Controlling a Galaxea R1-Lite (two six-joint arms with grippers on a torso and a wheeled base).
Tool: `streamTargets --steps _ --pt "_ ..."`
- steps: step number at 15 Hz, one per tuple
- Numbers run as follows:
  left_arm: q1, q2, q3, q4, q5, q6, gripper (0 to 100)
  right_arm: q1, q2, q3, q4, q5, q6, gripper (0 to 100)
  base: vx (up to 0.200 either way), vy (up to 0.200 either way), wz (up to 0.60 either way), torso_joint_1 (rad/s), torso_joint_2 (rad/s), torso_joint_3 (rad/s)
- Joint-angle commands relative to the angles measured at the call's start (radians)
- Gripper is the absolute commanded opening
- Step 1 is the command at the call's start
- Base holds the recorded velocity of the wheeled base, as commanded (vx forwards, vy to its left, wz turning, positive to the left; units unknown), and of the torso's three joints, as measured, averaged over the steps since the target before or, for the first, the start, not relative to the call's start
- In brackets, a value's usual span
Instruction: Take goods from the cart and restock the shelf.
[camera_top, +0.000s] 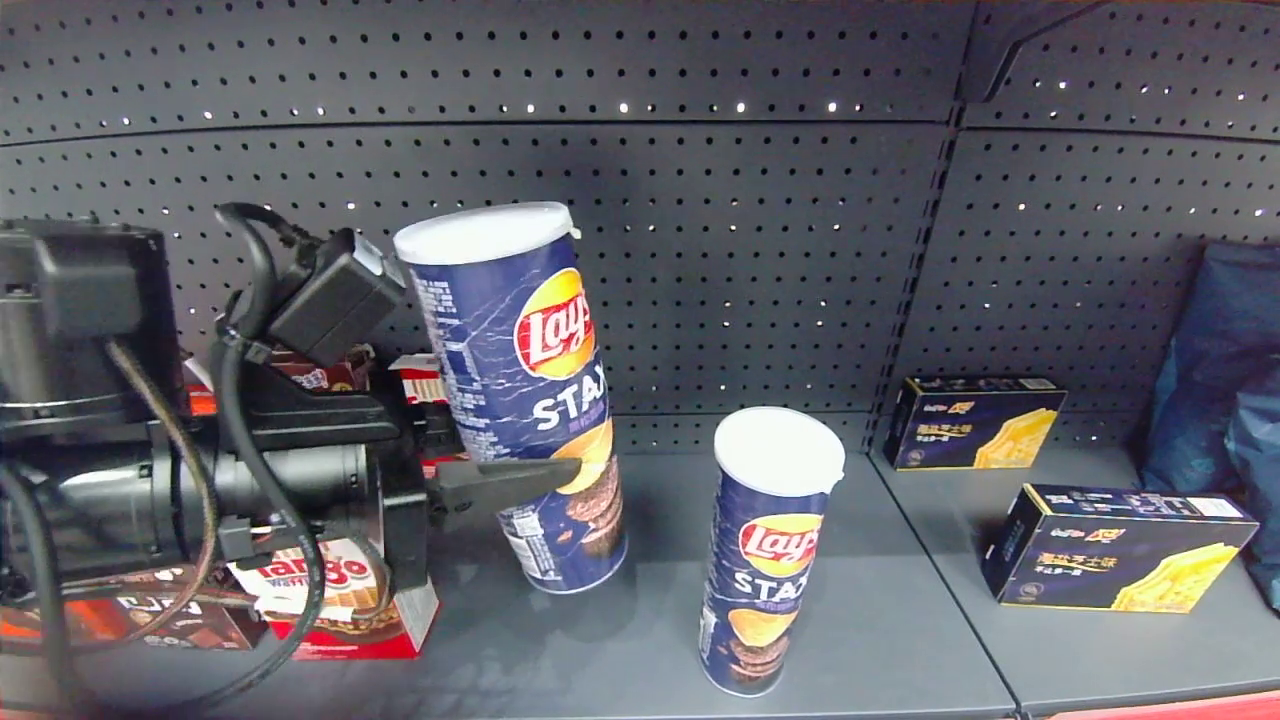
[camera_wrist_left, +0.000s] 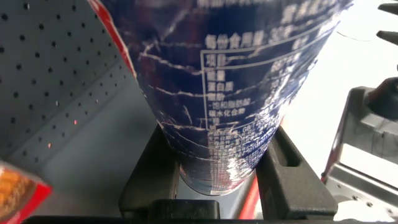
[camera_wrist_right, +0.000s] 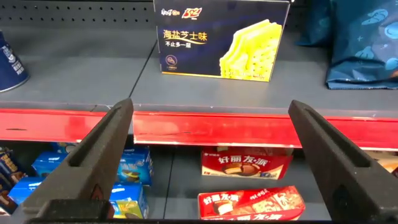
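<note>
Clamping the tilted chips can (camera_top: 510, 360), the left gripper (camera_top: 540, 475) should straighten it before release; the right gripper (camera_wrist_right: 211, 109) gapes wide.

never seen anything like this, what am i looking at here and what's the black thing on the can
It is a two-armed robot restocking a shelf. The wide picture comes from a camera on its head; the other two come from cameras on its wrists. The black thing is its left gripper, shut on a tilted blue chip can. A second can stands free beside it, with two dark boxes farther right and red wafer boxes on the left. The right gripper is open, facing the shelf's red edge.
</note>
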Motion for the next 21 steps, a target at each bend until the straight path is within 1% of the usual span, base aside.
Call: streamTargets --steps 1,2,3,4,5,6,7,9,10,11,12,13,16,17,18,19,21 --pt "0.001 0.137 -0.083 -0.008 0.001 0.014 0 0.001 0.002 0.0 0.0 0.001 -0.001 100 0.0 0.0 0.0 0.0 0.0 0.0" --pt "0.003 0.186 -0.103 -0.013 -0.001 0.033 0 0.0 0.002 0.0 0.0 0.001 -0.001 100 0.0 0.0 0.0 0.0 0.0 0.0" --pt "0.006 0.242 -0.144 -0.011 -0.002 0.059 0 0.001 0.002 0.0 0.0 0.001 -0.001 100 0.0 0.0 0.0 0.0 0.0 0.0" --pt "0.015 0.297 -0.17 -0.014 -0.01 0.074 0 0.0 0.002 0.0 -0.002 0.001 -0.001 100 0.0 0.0 0.0 0.0 0.0 0.0" --pt "0.023 0.323 -0.186 -0.016 -0.031 0.083 0 0.001 0.002 0.0 0.0 0.001 -0.001 100 0.0 0.0 0.0 0.0 0.0 0.0" --pt "0.039 0.374 -0.221 -0.014 -0.116 0.108 0 0.0 0.002 0.0 0.0 0.001 -0.001 100 0.0 0.0 0.0 0.0 0.0 0.0" --pt "0.066 0.421 -0.272 -0.013 -0.173 0.125 0 0.0 0.002 0.0 0.0 0.001 -0.001 100 0.0 0.0 0.0 0.0 0.0 0.0" --pt "0.079 0.481 -0.339 -0.01 -0.197 0.129 0 0.001 0.002 0.0 0.0 0.001 -0.001 100 0.0 0.0 0.0 0.0 0.0 0.0" --pt "0.092 0.498 -0.358 -0.01 -0.216 0.131 0 0.001 0.002 0.0 0.0 0.001 -0.001 100 0.0 0.0 0.0 0.0 0.0 0.0" --pt "0.113 0.536 -0.407 -0.008 -0.272 0.157 0 0.001 0.002 0.0 0.0 0.001 -0.001 100 0.0 0.0 0.0 0.0 0.0 0.0" --pt "0.121 0.565 -0.44 -0.007 -0.292 0.188 0 0.001 0.002 0.0 0.0 0.001 -0.001 100 0.0 0.0 0.0 0.0 0.0 0.0" --pt "0.122 0.59 -0.462 -0.005 -0.294 0.208 0 0.0 0.002 0.0 0.0 0.001 -0.001 100 0.0 0.0 0.0 0.0 0.0 0.0" --pt "0.125 0.621 -0.482 -0.007 -0.315 0.235 0 0.001 0.002 0.0 -0.002 0.001 -0.001 100 0.0 0.0 0.0 0.0 0.0 0.0" --pt "0.125 0.634 -0.483 -0.007 -0.317 0.255 0 0.0 0.002 0.0 0.0 0.001 -0.001 100 0.0 0.0 0.0 0.0 0.0 0.0" --pt "0.125 0.653 -0.496 -0.004 -0.318 0.294 0 0.001 0.002 0.0 0.0 0.001 -0.001 100 0.0 0.0 0.0 0.0 0.0 0.0" --pt "0.124 0.662 -0.496 -0.004 -0.318 0.307 0 0.0 0.002 0.0 0.0 0.001 -0.001 100 0.0 0.0 0.0 0.0 0.0 0.0" --pt "0.119 0.674 -0.499 -0.004 -0.318 0.307 0 0.001 0.002 0.0 -0.002 0.001 -0.001 100 0.0 0.0 0.0 0.0 0.0 0.0"
